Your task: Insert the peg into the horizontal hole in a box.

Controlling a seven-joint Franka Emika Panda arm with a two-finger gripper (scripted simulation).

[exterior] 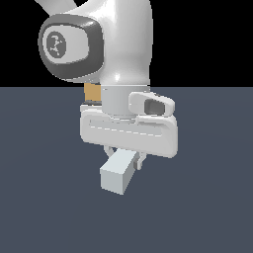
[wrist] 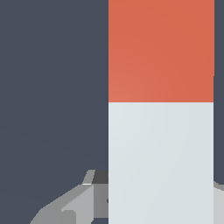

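In the exterior view my gripper (exterior: 123,154) hangs over the dark floor, shut on the peg (exterior: 118,173), whose pale grey-white end points toward the camera below the hand. The wrist view fills with the peg (wrist: 161,162): pale grey near the fingers (wrist: 94,192), then an orange-red end farther out. A small piece of the tan box (exterior: 92,92) shows behind the arm, just to the exterior view's left of the wrist; most of it is hidden. The hole is hidden.
The white arm (exterior: 113,44) takes up the upper middle of the exterior view and blocks what lies behind it. Dark blue-grey floor (exterior: 207,197) stretches all around the gripper.
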